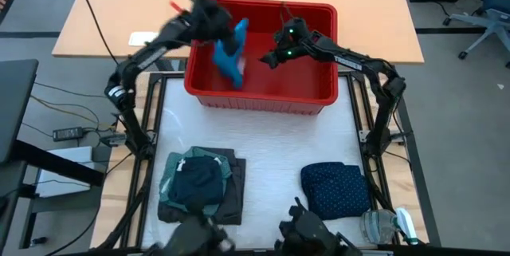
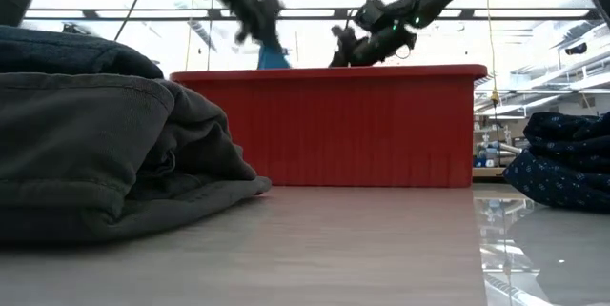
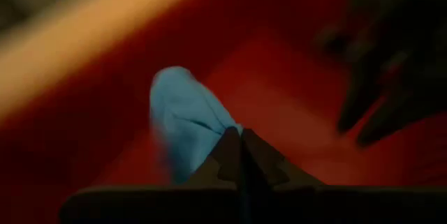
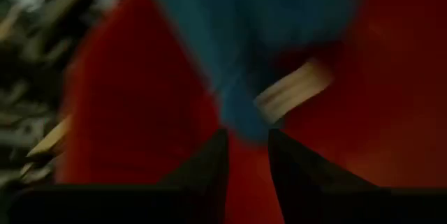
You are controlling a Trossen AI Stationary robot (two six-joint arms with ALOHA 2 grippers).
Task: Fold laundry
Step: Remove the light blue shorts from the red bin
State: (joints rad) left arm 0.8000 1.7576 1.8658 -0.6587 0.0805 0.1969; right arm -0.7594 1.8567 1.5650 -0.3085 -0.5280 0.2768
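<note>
My left pincer (image 1: 217,25) is pressed together on a blue cloth (image 1: 232,53), pinching its upper end above the red basket (image 1: 263,96); the cloth hangs down from it into the basket's left half; in my left wrist view the blue fabric (image 3: 183,116) bulges just past my closed fingers (image 3: 241,161). My right pincer (image 1: 271,58) hovers above the basket, just right of the cloth; its fingers (image 4: 209,161) stand a little apart with a gap between them, and the blue cloth (image 4: 244,56) hangs just ahead of them; I cannot tell whether they touch it. The basket sits at the table's (image 1: 263,140) far edge. At the near left corner lies a folded stack (image 1: 199,184), a dark piece on teal on grey; at the near right a folded navy dotted piece (image 1: 335,188).
</note>
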